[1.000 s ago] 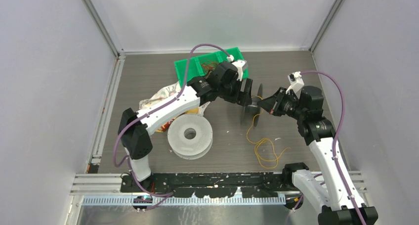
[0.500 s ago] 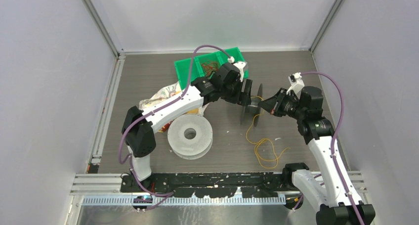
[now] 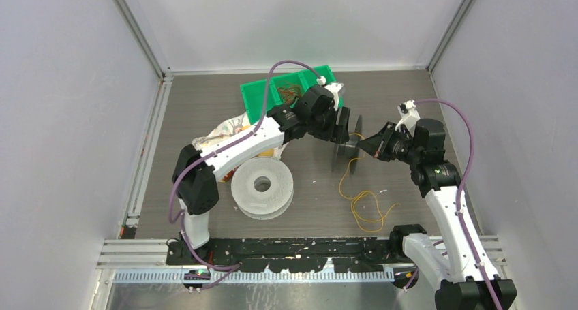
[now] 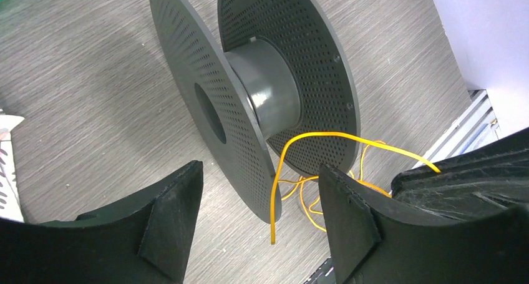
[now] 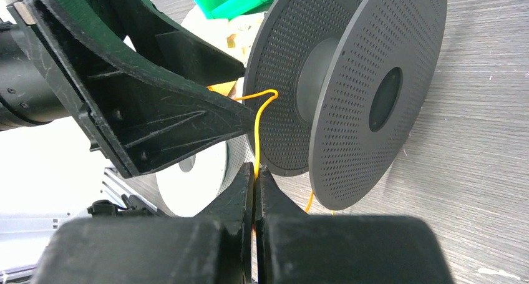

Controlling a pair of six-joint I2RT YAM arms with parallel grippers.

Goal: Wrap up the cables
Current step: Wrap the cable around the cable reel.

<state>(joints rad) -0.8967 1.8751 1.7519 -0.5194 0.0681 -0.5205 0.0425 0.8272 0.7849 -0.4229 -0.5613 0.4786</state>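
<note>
Here the right gripper (image 5: 254, 171) pinched the cable (image 5: 257, 134) beside the spool (image 5: 349, 78), slack pooled at five o'clock; the left gripper (image 4: 259, 171) gaped (holding nothing). Winding seemed barely begun, needing a taut turn round the hub (image 4: 268, 103)

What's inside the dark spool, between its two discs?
Between the discs of the dark spool only a bare grey hub shows, with no turns wound on it. The yellow cable crosses the gap near the rim. The hub's far side is hidden.
</note>
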